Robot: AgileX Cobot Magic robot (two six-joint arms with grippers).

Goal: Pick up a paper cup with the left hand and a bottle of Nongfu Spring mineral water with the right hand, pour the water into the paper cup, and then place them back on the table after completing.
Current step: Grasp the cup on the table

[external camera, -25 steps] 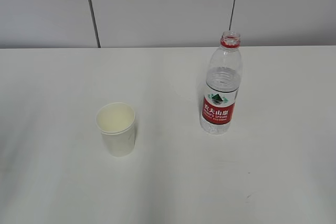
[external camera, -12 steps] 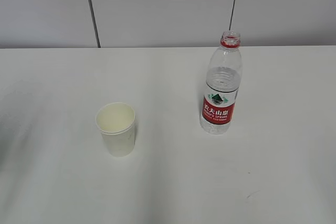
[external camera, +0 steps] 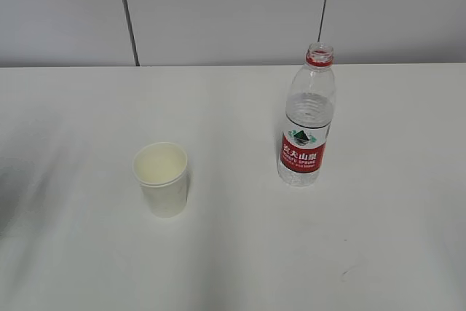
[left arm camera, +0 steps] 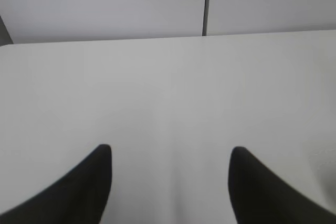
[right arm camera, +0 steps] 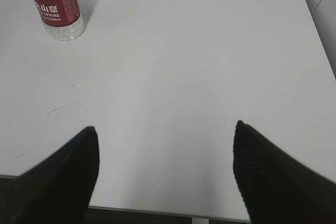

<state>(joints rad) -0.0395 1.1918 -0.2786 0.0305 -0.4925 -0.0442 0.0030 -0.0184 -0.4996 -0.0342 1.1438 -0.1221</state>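
A white paper cup (external camera: pixel 162 178) stands upright on the white table (external camera: pixel 240 253), left of centre. A clear uncapped Nongfu Spring bottle (external camera: pixel 307 123) with a red label stands upright to its right, holding clear water (external camera: pixel 309 111). Its lower part also shows at the top left of the right wrist view (right arm camera: pixel 56 6). Neither arm shows in the exterior view. My left gripper (left arm camera: pixel 170 156) is open and empty over bare table, with the cup out of its view. My right gripper (right arm camera: pixel 165 140) is open and empty near the table's front edge, well short of the bottle.
A grey panelled wall (external camera: pixel 233 12) with dark seams runs behind the table. The table's front edge (right arm camera: pixel 157 212) and right edge (right arm camera: pixel 315 30) show in the right wrist view.
A faint shadow at the table's left side has shifted slightly. The cup and the bottle have not moved.
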